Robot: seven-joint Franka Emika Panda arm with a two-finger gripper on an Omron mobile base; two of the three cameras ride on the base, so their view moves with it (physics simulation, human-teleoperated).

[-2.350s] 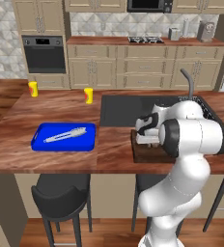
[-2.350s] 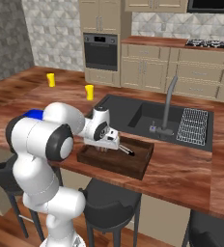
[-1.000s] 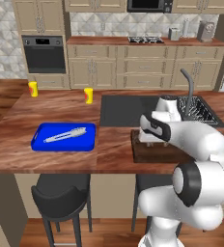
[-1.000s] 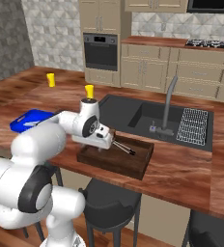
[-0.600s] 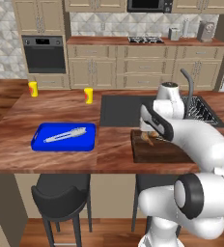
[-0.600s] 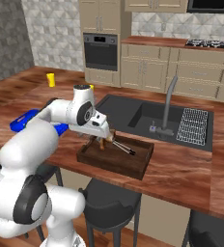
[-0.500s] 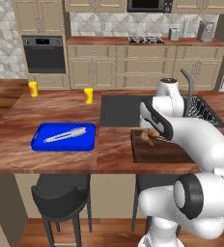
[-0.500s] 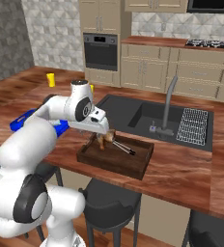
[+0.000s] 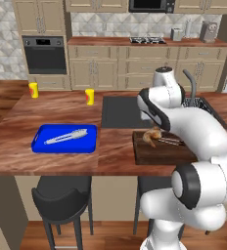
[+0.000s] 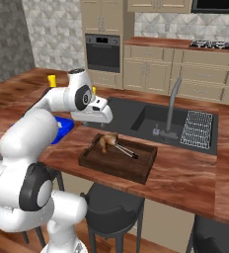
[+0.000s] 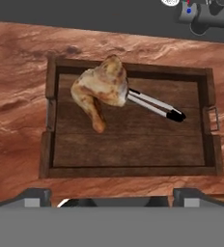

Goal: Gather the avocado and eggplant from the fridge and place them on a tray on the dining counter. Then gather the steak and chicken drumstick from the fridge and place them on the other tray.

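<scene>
A browned chicken drumstick (image 11: pixel 102 89) (image 10: pixel 106 141) (image 9: pixel 152 135) lies in the dark wooden tray (image 11: pixel 133 142) (image 10: pixel 117 167) (image 9: pixel 157 154) on the dining counter, resting against a pair of metal tongs (image 11: pixel 155 105). My gripper (image 11: pixel 113 195) (image 10: pixel 93 122) hangs open above the tray's near edge, apart from the drumstick, with nothing between its fingers. A blue tray (image 9: pixel 44 145) (image 10: pixel 62 129) holding only silver tongs (image 9: pixel 66 136) sits further left on the counter. The avocado, eggplant, steak and fridge are out of view.
Behind the wooden tray is a dark sink (image 10: pixel 151 118) with a faucet (image 10: pixel 173 106) and a dish rack (image 10: pixel 198 128). Two yellow cups (image 9: pixel 34 90) (image 9: pixel 89 96) stand at the counter's far side. Stools (image 9: pixel 61 195) sit under the near edge.
The hand has lifted off the wooden tray and drawn back toward the blue tray's side. The drumstick stays lying in the tray. The jaws stayed open.
</scene>
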